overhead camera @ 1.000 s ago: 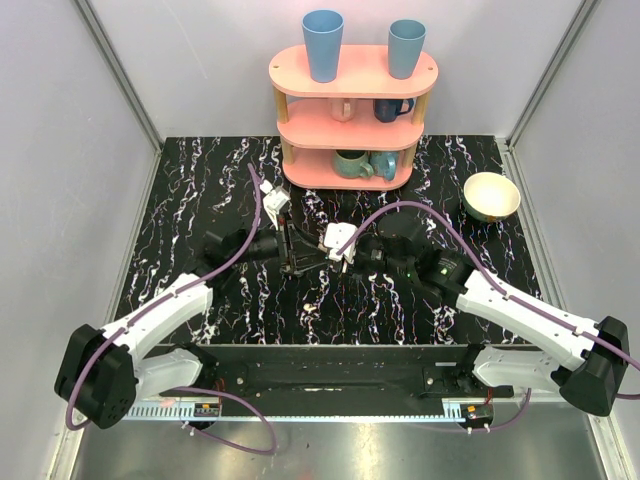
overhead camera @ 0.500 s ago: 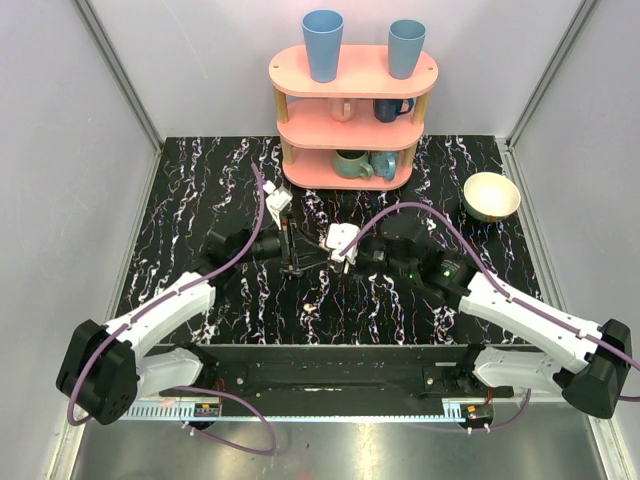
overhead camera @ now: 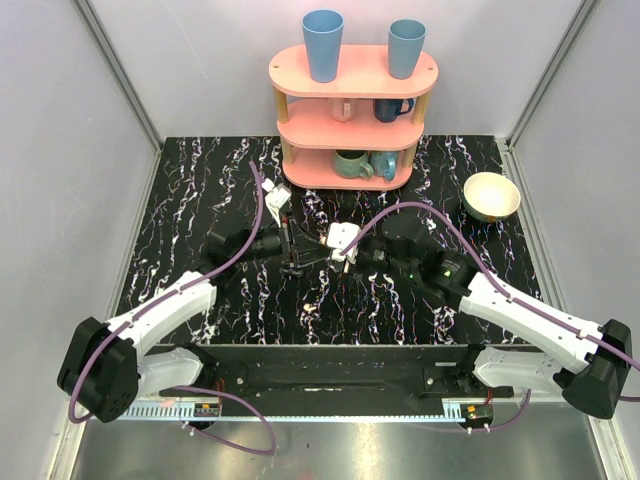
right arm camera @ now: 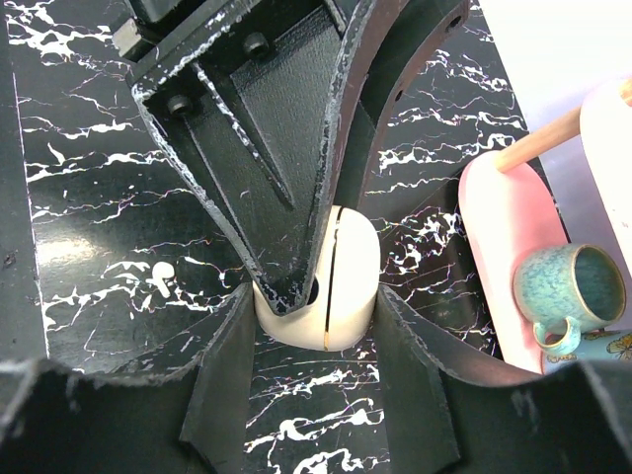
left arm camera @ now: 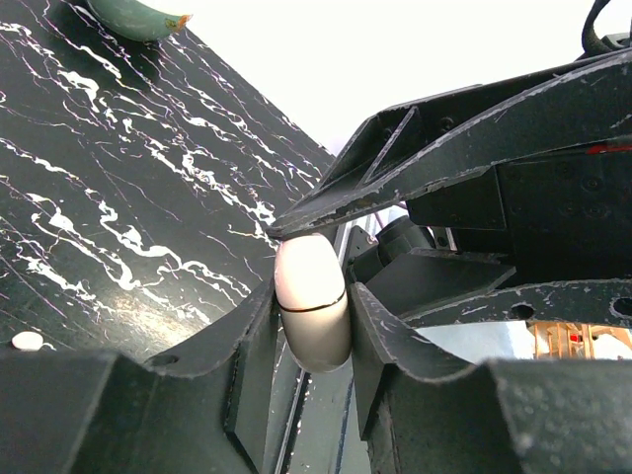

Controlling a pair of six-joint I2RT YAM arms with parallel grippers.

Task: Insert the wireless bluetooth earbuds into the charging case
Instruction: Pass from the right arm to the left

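Bright overhead light is cast evenly; glare is seen on the marbled tabletop point(left arm camera: 148, 326); the left gripper point(left arm camera: 314, 294) is blurred close up.

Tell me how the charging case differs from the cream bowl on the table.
Size: the charging case is far smaller than the bowl.
Shape: the case is a closed pebble with a seam line, while the bowl is round and open on top.
Pose: the case is pinched between the jaws of the left gripper and the right gripper, while the bowl rests on the table at its far right.
Both are cream-white.
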